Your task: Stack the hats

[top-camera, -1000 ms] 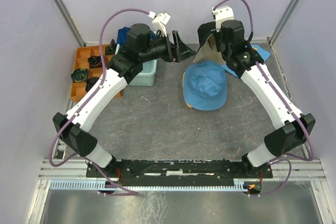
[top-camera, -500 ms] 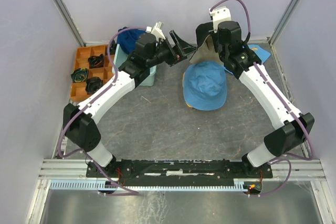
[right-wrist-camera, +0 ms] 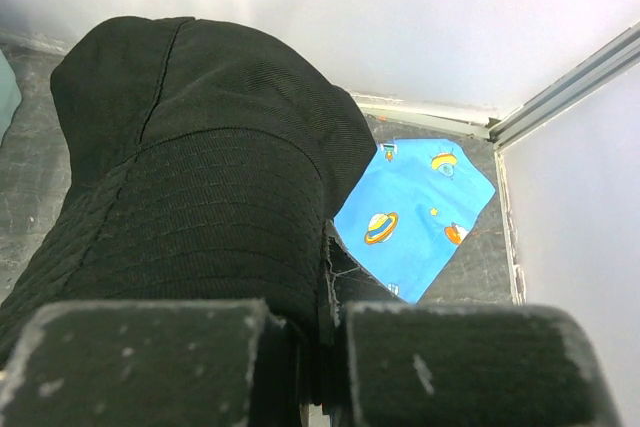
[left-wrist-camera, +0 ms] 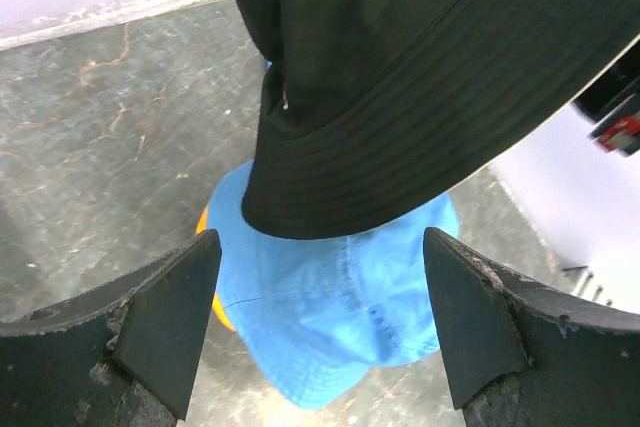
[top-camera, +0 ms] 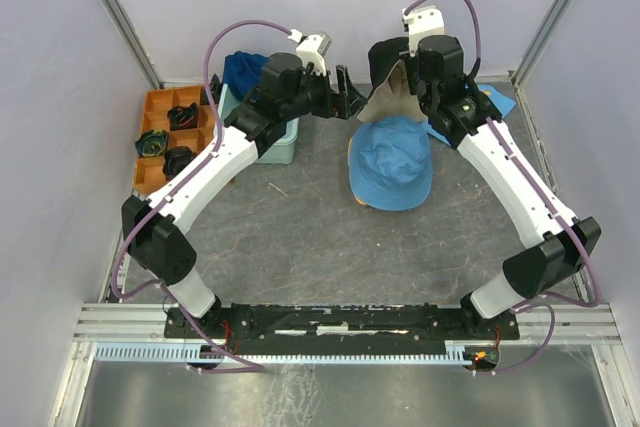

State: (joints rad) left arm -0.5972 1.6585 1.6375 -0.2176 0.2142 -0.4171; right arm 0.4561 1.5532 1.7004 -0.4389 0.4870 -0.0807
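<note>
Right gripper is seen from above clamped on the black hat, over the light blue hat; left gripper is spread empty. By the left wrist, a yellow-orange hat is revealed beneath the blue. By the right wrist, a printed cloth is shown.

Grey marbled table held two hats
A light blue hat covered a yellow-orange hat; printed cloth, mint-green tub and orange compartment tray sat farther back.

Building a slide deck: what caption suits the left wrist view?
Open left tool facing the black hat hanging over the light blue hat.
</note>
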